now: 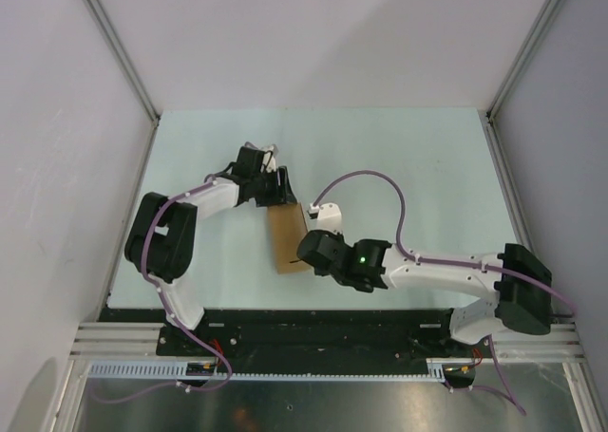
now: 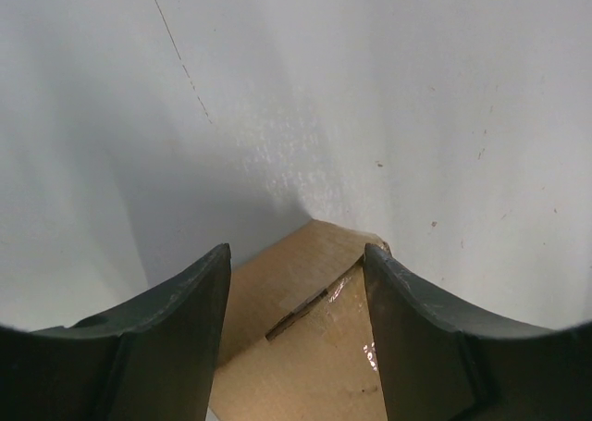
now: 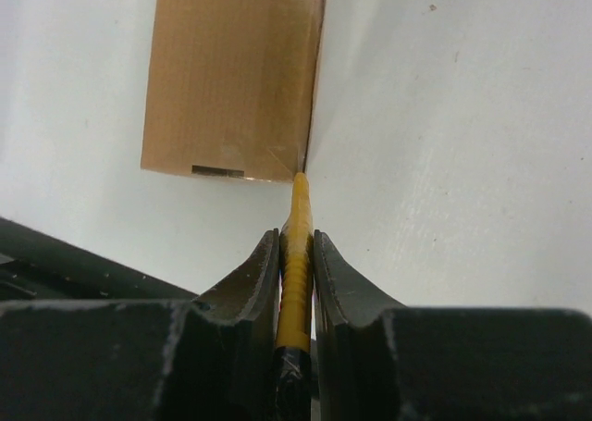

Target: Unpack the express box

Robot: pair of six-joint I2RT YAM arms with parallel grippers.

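- The express box [image 1: 288, 240] lies flat near the middle of the tabletop [image 1: 418, 157]. Its long sides run away from my bases at a slight slant, and it sits between my two arms.
- My left jaws [image 2: 296, 254] reach over the far end of the box and stand wide, with one finger [image 2: 185, 328] on each side of the carton.
- Brown cardboard fills the gap from finger to finger, but I don't have these jaws clamped on the box.
- In my left wrist view a corner of the box points up between the fingers. A glossy strip of clear tape [image 2: 347, 301] runs beside a seam on its upper face.
- My right jaws [image 3: 296, 238] are nearly together, pinched on a slim utility knife [image 3: 295, 282] with a ribbed yellow body and a black rear part.
- The knife points straight out from between my fingers. Its tip sits at the near right corner of the box, on the edge where the top face meets the side.
- Whether the tip touches or stops just short, I cannot tell.
- In my right wrist view the near end of the box shows a small dark slot [image 3: 218, 171] along its lower edge.
- From above, my right wrist hangs over the box's near right part and hides the knife.
- A black rail [image 1: 285, 323] runs along the near edge of the tabletop, in front of my bases.
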